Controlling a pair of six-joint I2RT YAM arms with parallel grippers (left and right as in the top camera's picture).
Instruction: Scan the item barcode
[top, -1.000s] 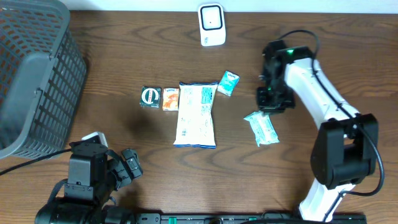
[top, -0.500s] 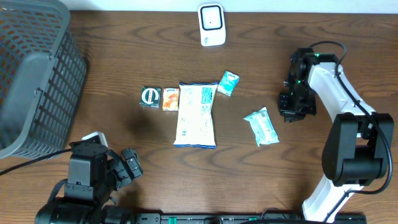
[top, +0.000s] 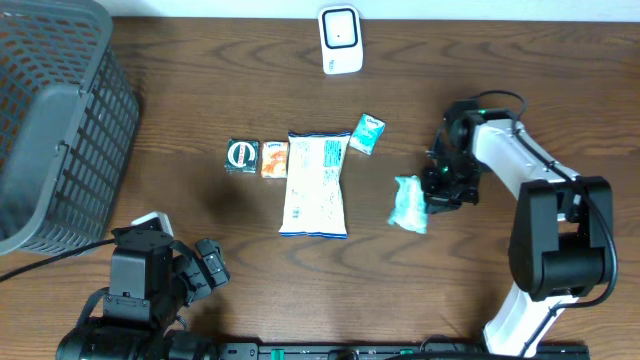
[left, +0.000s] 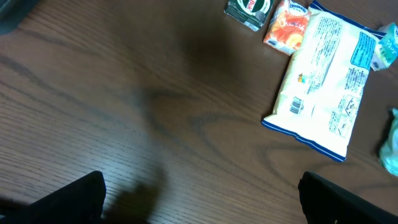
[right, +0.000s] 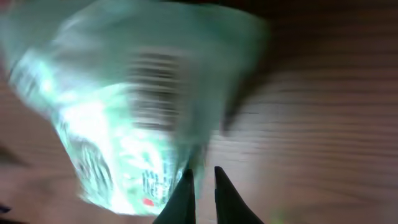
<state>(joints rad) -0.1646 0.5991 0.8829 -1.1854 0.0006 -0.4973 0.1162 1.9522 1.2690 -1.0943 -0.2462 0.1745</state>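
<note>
Right gripper (top: 436, 192) is seen clamped nearly shut, with the crumpled teal packet (top: 408, 203) beside the fingertips. In the right wrist view the two dark fingertips are almost touching at bottom centre, and the packet fills the upper left of the frame, heavily blurred. Dark stripes are visible on its film, but whether they are a barcode cannot be told. From overhead the packet is bunched up rather than flat, sitting just left of the right gripper, over the wooden table (top: 200, 100); whether it touches the table cannot be told. It is located right of the large white-and-blue bag (top: 315, 184), apart from it, and below the small teal pouch (top: 367, 133), which lies by the bag's upper right corner. Just beside the bag's upper left corner, an orange packet (top: 275, 158) and a dark green packet (top: 242, 155) are lined up next to each other. A printed barcode is visible on the bag in the left wrist view. The white scanner unit (top: 340, 40) is placed at the far table edge, well apart from the crumpled packet. Left gripper (top: 208, 264) is parked at the near left with its jaws spread wide, nothing between them. A grey basket (top: 50, 120) is set at the far left.
</note>
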